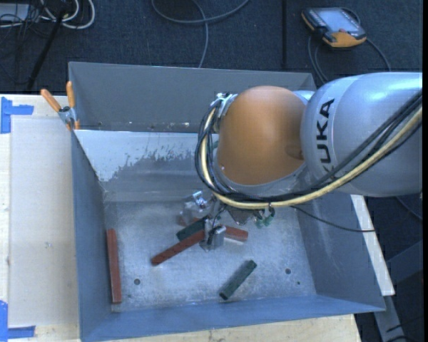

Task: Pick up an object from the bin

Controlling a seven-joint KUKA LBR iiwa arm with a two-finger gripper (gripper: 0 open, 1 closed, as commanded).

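Note:
My gripper point(211, 235) reaches down into the middle of the bin, under the orange cover on the wrist. Its fingertips sit among a small cluster of sticks: a dark green stick point(191, 230) just to their left, a long reddish-brown stick point(172, 251) slanting down to the left, and a short reddish stick point(235, 232) to their right. The fingertips touch or nearly touch this cluster. Whether any stick lies between them is hidden.
Another dark green stick point(237, 279) lies alone toward the bin's front right. A long reddish-brown stick point(113, 265) rests against the left wall. The arm covers the bin's upper right part.

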